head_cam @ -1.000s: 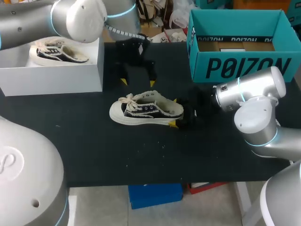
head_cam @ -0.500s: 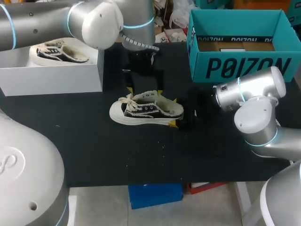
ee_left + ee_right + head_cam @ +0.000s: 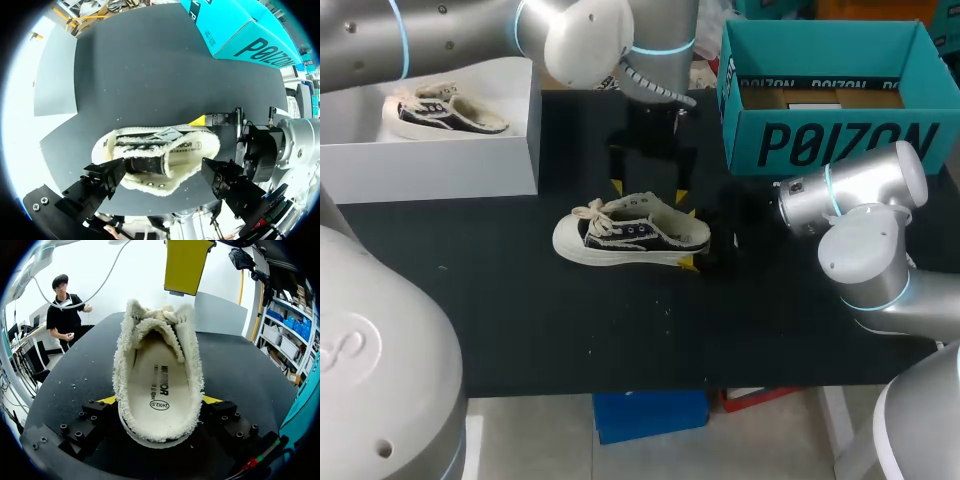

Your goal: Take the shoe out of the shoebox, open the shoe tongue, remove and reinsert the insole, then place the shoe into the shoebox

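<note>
At the middle of the black desk (image 3: 520, 310) the shoe (image 3: 630, 235) sits on its sole, toe toward the left side, outside the open teal shoebox (image 3: 840, 145) at the far right. The right hand (image 3: 689, 238) pinches the heel from both sides, and the insole (image 3: 159, 385) lies flat inside. The left hand (image 3: 649, 191) hangs over the shoe's opening with fingers spread wide, one toward the laces and one toward the heel, contact unclear, and at far left a white box (image 3: 440, 170) holds a second shoe (image 3: 442, 113).
</note>
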